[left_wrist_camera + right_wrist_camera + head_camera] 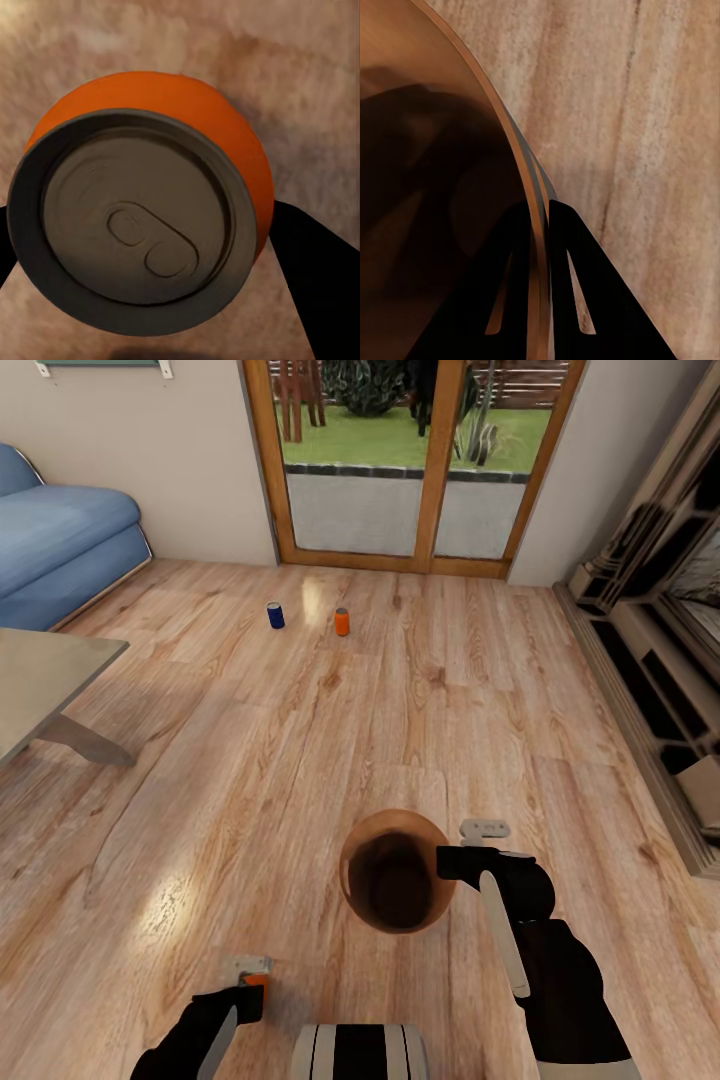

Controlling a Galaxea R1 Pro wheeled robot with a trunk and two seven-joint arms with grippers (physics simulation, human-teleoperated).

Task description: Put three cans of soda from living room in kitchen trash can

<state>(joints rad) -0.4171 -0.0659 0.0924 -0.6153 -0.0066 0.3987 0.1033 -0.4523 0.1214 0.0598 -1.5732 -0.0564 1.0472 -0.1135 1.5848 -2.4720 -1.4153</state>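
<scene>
Living room floor from the head: bin (395, 883) pinched at its rim by the right gripper (462, 857), blue can (275, 615) and orange can (342, 622) near the doors. Left wrist: gripper (150, 247) clamps another orange can (142, 217). Right wrist: fingers (506, 300) straddle the rim; a thin grip, so the bin could slip.

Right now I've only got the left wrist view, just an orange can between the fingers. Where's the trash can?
Observer: Just ahead of the robot in the head view. The right gripper is pinching the rim of the trash can.
Operator: Other cans around?
Observer: Two stand on the floor near the glass doors: a blue can and a second orange can.
Operator: Anything inside the bin?
Observer: Its inside is too dark to tell.
</scene>
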